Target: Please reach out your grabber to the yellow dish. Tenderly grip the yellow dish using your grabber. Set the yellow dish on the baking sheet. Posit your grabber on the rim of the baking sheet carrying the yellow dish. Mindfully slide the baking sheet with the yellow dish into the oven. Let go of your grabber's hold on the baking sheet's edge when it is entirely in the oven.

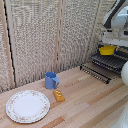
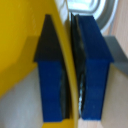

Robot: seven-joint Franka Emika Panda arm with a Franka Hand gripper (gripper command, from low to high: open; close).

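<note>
The yellow dish (image 1: 107, 50) sits at the exterior view's right, directly over the dark ridged baking sheet (image 1: 111, 61); whether it touches the sheet I cannot tell. My grabber (image 1: 111, 44) comes down onto it from above. In the wrist view my grabber (image 2: 71, 75) is shut on the yellow dish (image 2: 20, 50), its thin rim pinched between the two blue fingertips (image 2: 50, 85). The sheet sticks out of the dark oven (image 1: 123, 52) above the lowered door (image 1: 96, 71).
A blue mug (image 1: 51, 80), a small orange-yellow block (image 1: 59, 95) and a large white patterned plate (image 1: 27, 106) stand on the wooden table toward the exterior view's left. Woven screens (image 1: 40, 35) wall off the back. A white rounded body (image 1: 124, 73) is at the right edge.
</note>
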